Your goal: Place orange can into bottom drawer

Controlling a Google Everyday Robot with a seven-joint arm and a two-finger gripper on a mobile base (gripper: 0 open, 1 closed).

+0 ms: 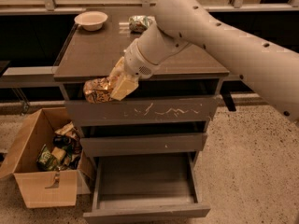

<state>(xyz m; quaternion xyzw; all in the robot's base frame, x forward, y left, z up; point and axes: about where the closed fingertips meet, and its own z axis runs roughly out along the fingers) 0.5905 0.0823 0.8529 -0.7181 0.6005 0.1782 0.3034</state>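
Observation:
My gripper (113, 84) is shut on the orange can (96, 90), a creased orange-brown and gold can held on its side. It hangs in the air just in front of the cabinet's top edge, at the left, level with the scratched top drawer front (140, 113). The bottom drawer (145, 213) stands pulled open far below, its flat grey floor bare. The can is above and left of the drawer's opening.
A white bowl (91, 20) and a green-and-white can (138, 23) sit at the back of the cabinet top (93, 55). An open cardboard box (44, 185) of packets stands on the floor left of the drawers. The middle drawer front (142, 144) is shut.

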